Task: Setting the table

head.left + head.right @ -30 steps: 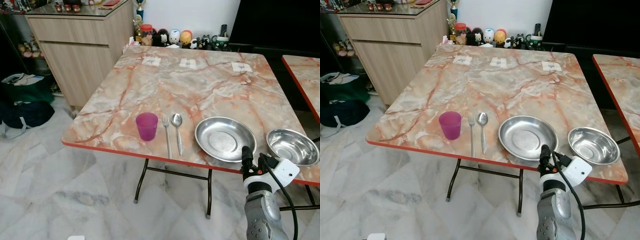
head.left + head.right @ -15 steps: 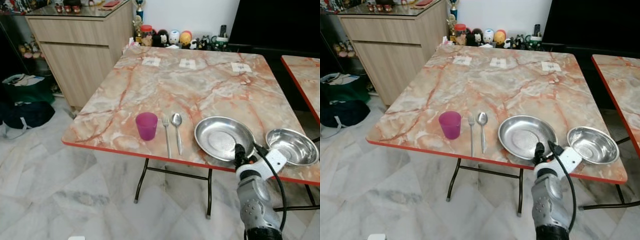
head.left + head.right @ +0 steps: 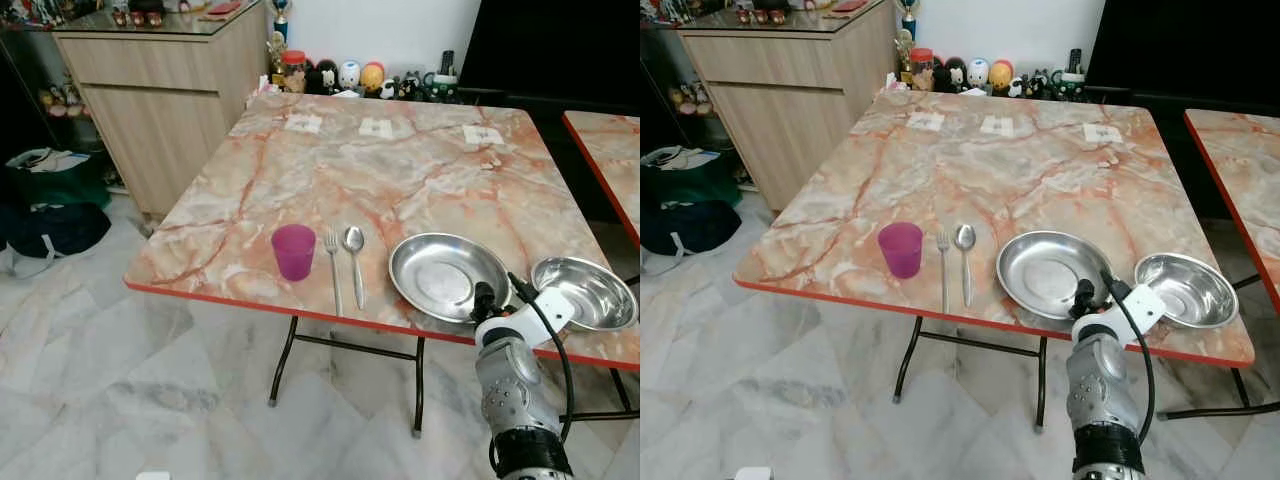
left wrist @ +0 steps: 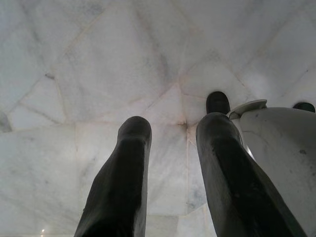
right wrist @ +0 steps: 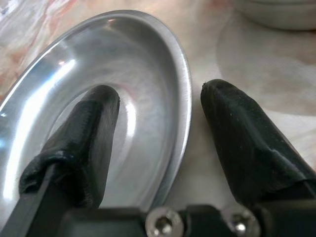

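A steel plate (image 3: 440, 272) lies near the front edge of the marble table (image 3: 380, 170), with a steel bowl (image 3: 586, 291) to its right. Left of the plate lie a spoon (image 3: 355, 262) and a fork (image 3: 334, 270), then a purple cup (image 3: 293, 251) stands upright. My right gripper (image 3: 484, 297) is at the plate's near right rim. In the right wrist view that gripper (image 5: 158, 94) is open and straddles the plate's rim (image 5: 183, 98), one finger inside the plate and one outside. My left gripper (image 4: 173, 123) hangs open above the floor tiles.
A wooden cabinet (image 3: 160, 90) stands at the back left, with dark bags (image 3: 50, 205) on the floor beside it. Small figurines (image 3: 350, 76) line the table's far edge and white cards (image 3: 376, 127) lie near them. A second table (image 3: 610, 150) is on the right.
My right gripper has moved slightly left at the plate's rim. The tableware has not moved.
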### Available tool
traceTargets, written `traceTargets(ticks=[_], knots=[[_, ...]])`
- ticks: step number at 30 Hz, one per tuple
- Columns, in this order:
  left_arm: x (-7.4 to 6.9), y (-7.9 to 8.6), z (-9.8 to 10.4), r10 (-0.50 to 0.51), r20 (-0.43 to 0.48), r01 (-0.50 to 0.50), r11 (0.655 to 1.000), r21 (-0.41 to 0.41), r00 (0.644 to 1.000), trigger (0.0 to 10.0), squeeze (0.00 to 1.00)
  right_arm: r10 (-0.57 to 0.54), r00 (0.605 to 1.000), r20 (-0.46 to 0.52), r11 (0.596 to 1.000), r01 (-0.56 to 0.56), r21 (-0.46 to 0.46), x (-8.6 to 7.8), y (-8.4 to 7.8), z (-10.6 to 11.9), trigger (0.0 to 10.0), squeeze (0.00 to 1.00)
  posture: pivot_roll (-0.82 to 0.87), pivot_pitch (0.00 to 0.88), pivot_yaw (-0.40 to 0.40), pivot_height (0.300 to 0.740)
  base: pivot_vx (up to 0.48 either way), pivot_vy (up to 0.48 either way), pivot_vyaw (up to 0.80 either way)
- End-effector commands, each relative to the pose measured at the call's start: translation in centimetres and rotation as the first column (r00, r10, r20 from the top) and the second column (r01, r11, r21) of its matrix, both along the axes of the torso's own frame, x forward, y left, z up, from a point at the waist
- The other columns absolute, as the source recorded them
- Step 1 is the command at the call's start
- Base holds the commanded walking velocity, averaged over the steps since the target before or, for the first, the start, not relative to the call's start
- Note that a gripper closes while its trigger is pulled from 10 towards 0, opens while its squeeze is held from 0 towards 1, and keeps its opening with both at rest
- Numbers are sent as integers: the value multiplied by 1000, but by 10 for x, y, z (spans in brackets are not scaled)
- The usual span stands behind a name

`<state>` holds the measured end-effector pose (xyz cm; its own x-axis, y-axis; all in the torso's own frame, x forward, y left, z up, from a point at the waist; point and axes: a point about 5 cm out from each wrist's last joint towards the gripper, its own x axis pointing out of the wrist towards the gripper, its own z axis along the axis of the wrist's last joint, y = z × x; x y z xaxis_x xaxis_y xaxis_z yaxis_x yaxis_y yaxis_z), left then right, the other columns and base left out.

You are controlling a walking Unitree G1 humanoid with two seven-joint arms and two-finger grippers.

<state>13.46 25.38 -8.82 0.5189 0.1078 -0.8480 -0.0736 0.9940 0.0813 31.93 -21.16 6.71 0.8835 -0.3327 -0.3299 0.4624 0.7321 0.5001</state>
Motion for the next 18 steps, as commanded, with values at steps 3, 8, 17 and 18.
traceTargets(ticks=[3, 8, 17, 18], knots=[[-1, 1, 0, 10, -1, -10, 1000, 4, 1000, 10000, 0, -6, 998, -63, 1000, 7, 7, 2, 0, -8, 9451, 0, -59, 0, 24, 740, 0, 0, 0], [0, 2, 0, 13, 0, -13, 1000, 4, 1000, 10000, 0, 12, 995, -95, 1000, -11, 6, 5, 3, -12, 0, 0, -56, 0, 27, 740, 0, 0, 0], [0, 2, 0, 16, 0, -16, 1000, 5, 1000, 10000, 0, 43, 992, -117, 999, -44, -7, 9, 10, -14, 980, 0, -53, 0, 26, 740, 0, 0, 0], [0, 2, 0, 16, -1, -16, 1000, 5, 1000, 10000, 0, 44, 993, -114, 999, -45, -5, 10, 11, -14, 0, 0, -51, 0, 26, 740, 0, 0, 0]])
